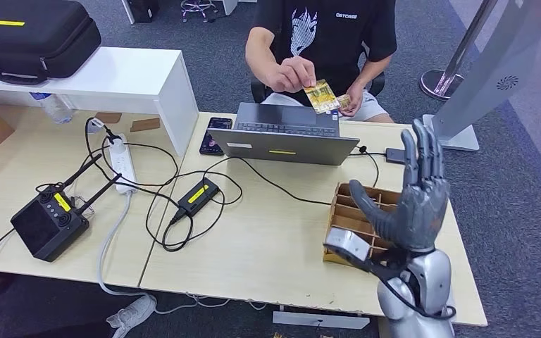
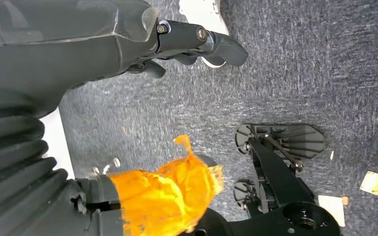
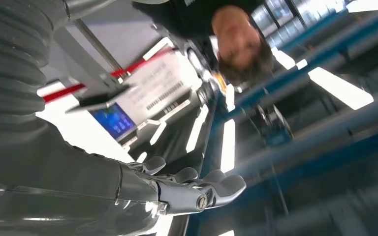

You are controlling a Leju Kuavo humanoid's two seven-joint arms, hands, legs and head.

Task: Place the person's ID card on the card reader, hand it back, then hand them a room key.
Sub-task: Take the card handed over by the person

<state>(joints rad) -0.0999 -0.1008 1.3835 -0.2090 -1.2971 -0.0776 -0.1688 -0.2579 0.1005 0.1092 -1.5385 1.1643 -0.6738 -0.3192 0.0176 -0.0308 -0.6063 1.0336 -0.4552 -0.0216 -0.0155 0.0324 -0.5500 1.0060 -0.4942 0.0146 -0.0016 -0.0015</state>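
Beyond laptop (image 1: 285, 134), person holds ID card (image 1: 320, 95), well apart from right hand (image 1: 412, 197) fingers.

Looks like an office or lab set up as a mock reception desk: grey carpet (image 1: 521, 190), pale wood desks (image 1: 268, 239) pushed together, a laptop (image 1: 285, 134) near the far edge with a person (image 1: 324, 42) seated behind it. A power strip (image 1: 122, 163), tangled cables and a black antenna box (image 1: 48, 222) crowd the left side, plus a kiosk stand (image 1: 489, 77) and a stanchion (image 1: 451, 74) at the far right corner.
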